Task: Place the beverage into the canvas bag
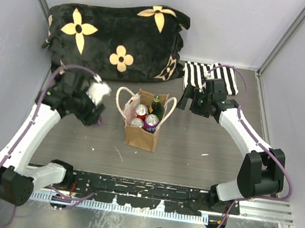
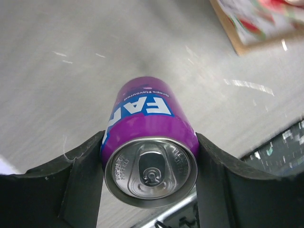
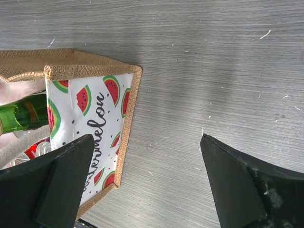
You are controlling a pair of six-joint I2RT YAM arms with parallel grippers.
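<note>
Three cans [image 1: 141, 111] and a green bottle [image 1: 157, 104] already sit in the bag [image 1: 140, 138], which stands mid-table [image 1: 204, 150]. One purple can [image 2: 149, 137] is clamped in the left claw [image 2: 149, 164], left of the bag and apart from it; it has yet to go in. The right claw [image 3: 145, 142] gapes wide and empty just beside the bag.

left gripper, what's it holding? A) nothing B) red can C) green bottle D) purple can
D: in the left wrist view the left gripper clamps a purple can from both sides, while the green bottle stands in the bag.
</note>
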